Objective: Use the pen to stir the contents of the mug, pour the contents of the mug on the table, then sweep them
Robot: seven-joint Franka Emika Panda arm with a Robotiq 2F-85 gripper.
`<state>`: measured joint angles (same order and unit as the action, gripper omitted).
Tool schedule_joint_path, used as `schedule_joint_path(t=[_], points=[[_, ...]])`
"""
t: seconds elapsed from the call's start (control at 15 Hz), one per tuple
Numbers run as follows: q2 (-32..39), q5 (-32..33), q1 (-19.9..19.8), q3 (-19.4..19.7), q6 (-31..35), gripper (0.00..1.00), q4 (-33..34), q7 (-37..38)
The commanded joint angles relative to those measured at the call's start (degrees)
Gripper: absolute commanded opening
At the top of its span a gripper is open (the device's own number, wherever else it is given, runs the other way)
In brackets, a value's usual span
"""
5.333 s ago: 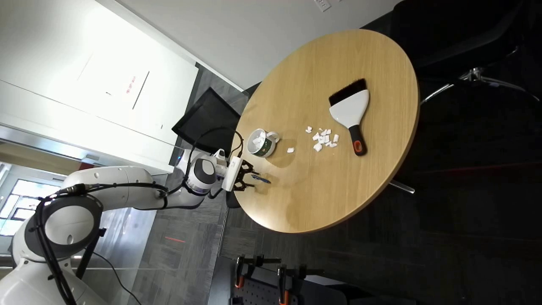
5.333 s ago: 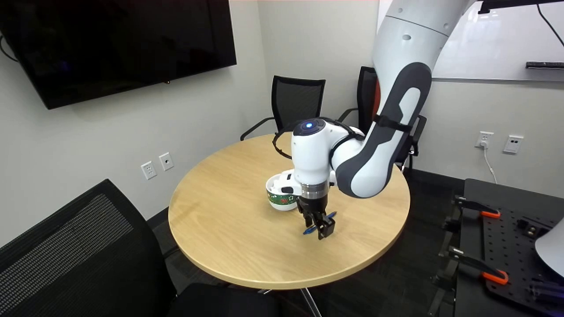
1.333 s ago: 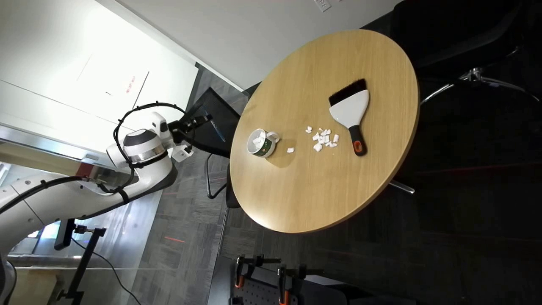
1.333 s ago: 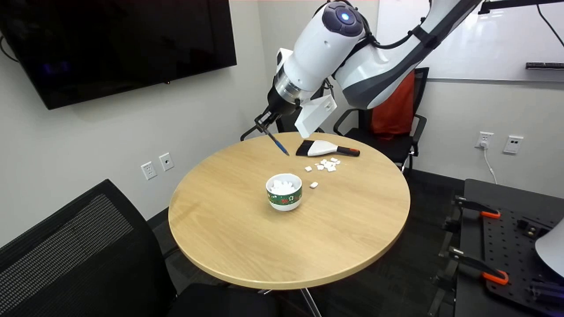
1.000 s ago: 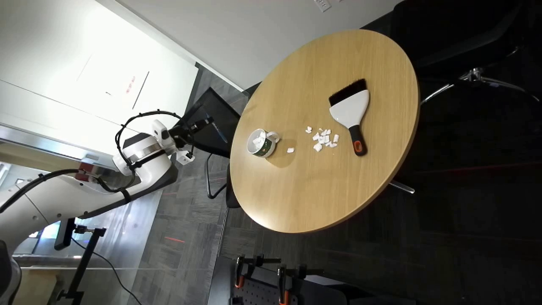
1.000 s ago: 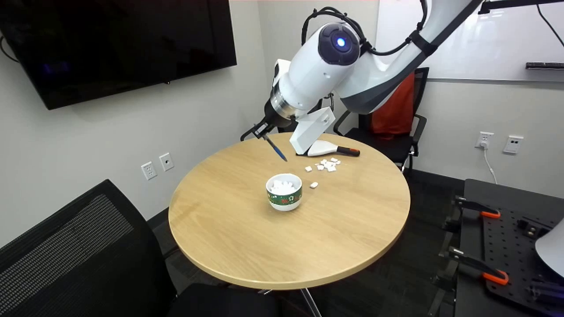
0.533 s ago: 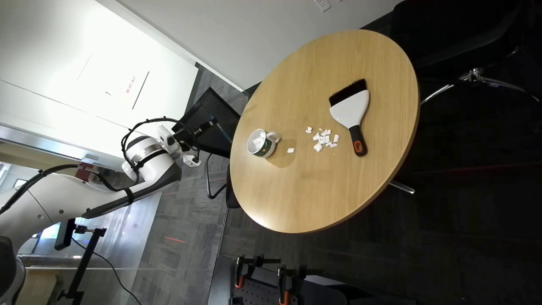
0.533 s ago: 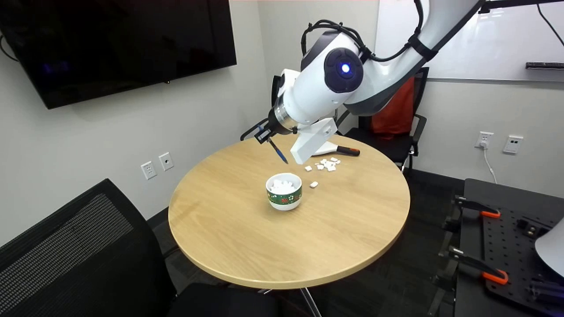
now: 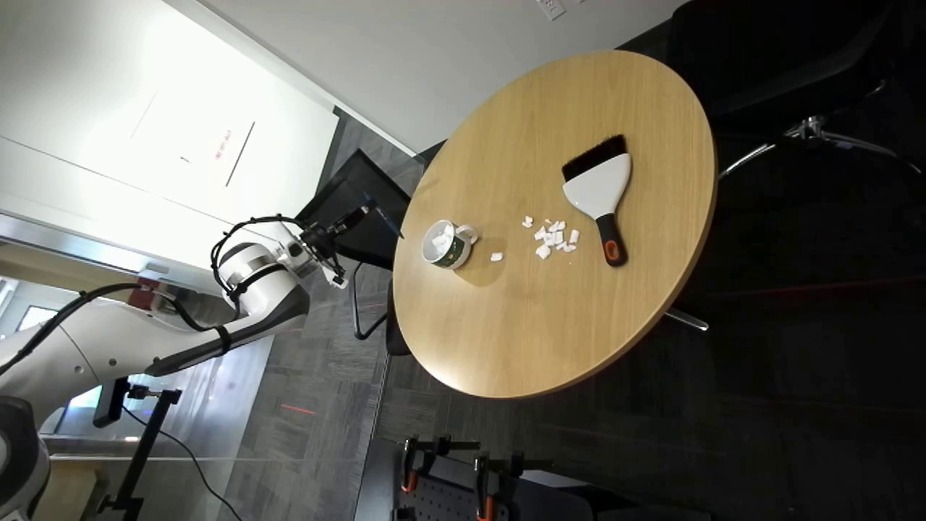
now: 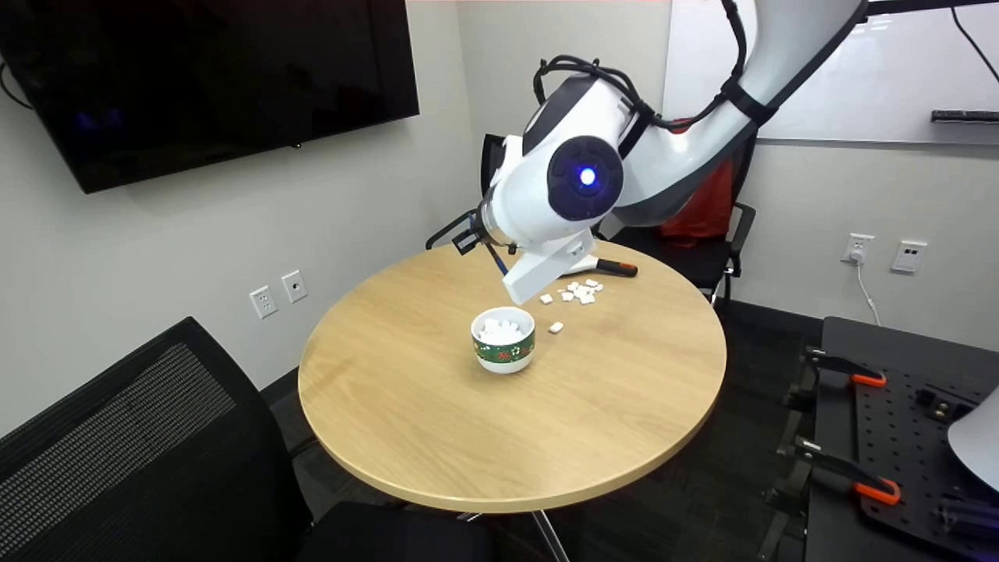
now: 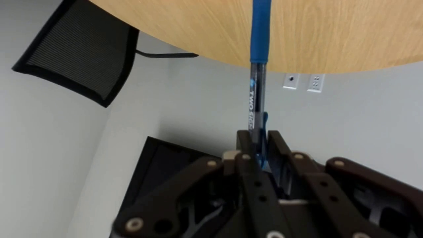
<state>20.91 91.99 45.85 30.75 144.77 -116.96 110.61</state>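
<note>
Wrist (image 10: 524,201) aslant, 2 fingers (image 11: 278,144) nearly together

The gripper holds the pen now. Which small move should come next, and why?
I would guide the pen gently until its lower end is above the opening of the mug; this seems best before any lowering. The gripper is closed on the pen, and the visible part of the pen is outside the mug in both exterior views. The mug stands upright with white bits to stir.

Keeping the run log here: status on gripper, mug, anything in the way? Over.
Gripper shut on pen, pen outside mug. Mug upright on table, white pieces inside. Loose pieces and brush also on table, probably not blocking the pen.
</note>
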Motion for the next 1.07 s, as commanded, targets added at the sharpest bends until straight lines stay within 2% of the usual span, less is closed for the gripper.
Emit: schedule_joint_path(t=[0.0, 0.2, 0.4, 0.6, 0.67, 0.73, 0.93, 1.0], points=[[1.3, 3.9, -8.9, -14.1, -13.3, 0.04, 0.7, 8.2], [3.3, 6.8, -16.8, -25.8, -22.9, 0.04, 0.4, 15.0], [5.5, 8.6, -22.7, -33.0, -29.7, 0.04, -0.1, 20.4], [8.0, 9.8, -26.4, -36.5, -33.3, 0.04, 0.2, 22.9], [7.2, 9.0, -27.3, -38.0, -32.5, 0.04, 0.0, 20.5], [7.8, 9.1, -28.1, -38.6, -32.6, 0.17, 0.1, 20.8], [8.0, 8.9, -28.9, -39.5, -32.4, 0.17, 0.2, 20.8], [8.0, 8.9, -28.8, -39.6, -32.4, 0.04, 0.2, 20.8]])
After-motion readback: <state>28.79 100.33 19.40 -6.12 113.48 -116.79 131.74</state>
